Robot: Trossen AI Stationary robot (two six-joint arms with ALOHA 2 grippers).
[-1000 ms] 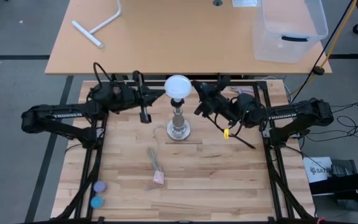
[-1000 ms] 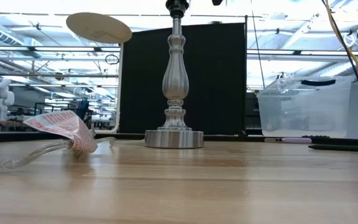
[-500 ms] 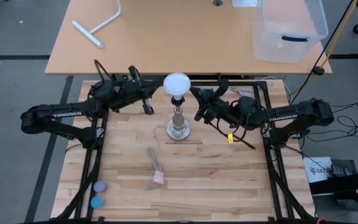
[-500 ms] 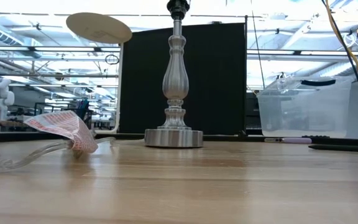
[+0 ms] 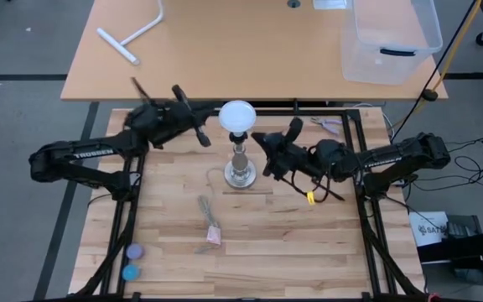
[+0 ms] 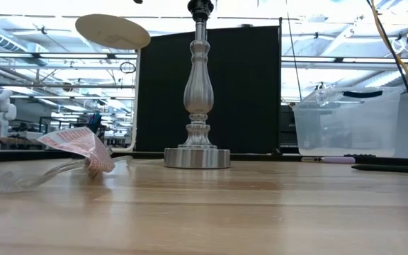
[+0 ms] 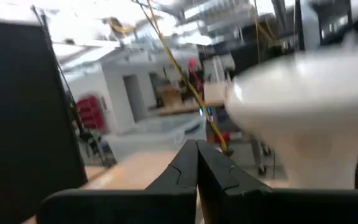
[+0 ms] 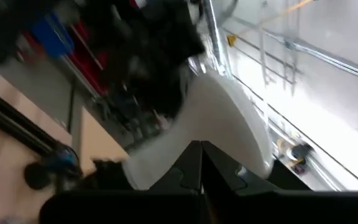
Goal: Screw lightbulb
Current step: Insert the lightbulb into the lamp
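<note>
The white lightbulb (image 5: 237, 116) stands base-down on the black socket (image 6: 202, 7) atop the silver lamp post (image 6: 198, 85), whose round base (image 5: 240, 177) rests on the wooden table. My left gripper (image 5: 203, 137) is shut, just left of the bulb, which shows beside its fingers in the left wrist view (image 7: 309, 112). My right gripper (image 5: 261, 141) is shut, close to the bulb's right side, below the globe. In the right wrist view the bulb (image 8: 216, 124) fills the space just beyond the fingertips. My right gripper's shut fingertips (image 8: 201, 158) point at the bulb's tapering lower part (image 8: 166, 149) from the table's right. I cannot tell whether they touch it. My left gripper touches nothing.
A bundled clear cord with a printed tag (image 5: 210, 225) lies in front of the lamp and also shows in the low view (image 6: 76, 145). A purple cap and a blue cap (image 5: 131, 262) sit at the near left corner. A clear bin (image 5: 391, 38) and a white T-pipe (image 5: 132, 33) are on the far table.
My left gripper has gone toward the table's far edge, staying left of the bulb. My right gripper has gone toward the table's near edge, closer to the lamp post and bulb. Both have stayed shut.
</note>
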